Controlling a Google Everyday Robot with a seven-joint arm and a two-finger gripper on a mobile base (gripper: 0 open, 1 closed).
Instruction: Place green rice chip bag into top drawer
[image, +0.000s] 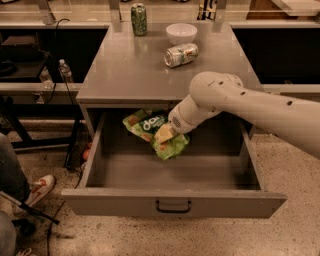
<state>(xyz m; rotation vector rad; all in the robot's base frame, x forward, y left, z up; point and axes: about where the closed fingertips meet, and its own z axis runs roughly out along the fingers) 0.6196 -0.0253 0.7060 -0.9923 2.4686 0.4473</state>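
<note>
The green rice chip bag (150, 129) is crinkled, with a dark oval label. It hangs inside the open top drawer (172, 202), near its back and just under the cabinet top. My gripper (164, 133) reaches in from the right and is opening at the bag's middle. One tan finger (164, 134) shows against the green foil. The white arm hides the bag's right side. The drawer is pulled fully out, and its grey floor shows in front of the bag.
On the grey cabinet top (125, 75) stand an upright green can (138, 19) and a white bowl (181, 33), with a can lying on its side (181, 54). A person's foot (40, 187) is at the left. Dark shelving stands behind.
</note>
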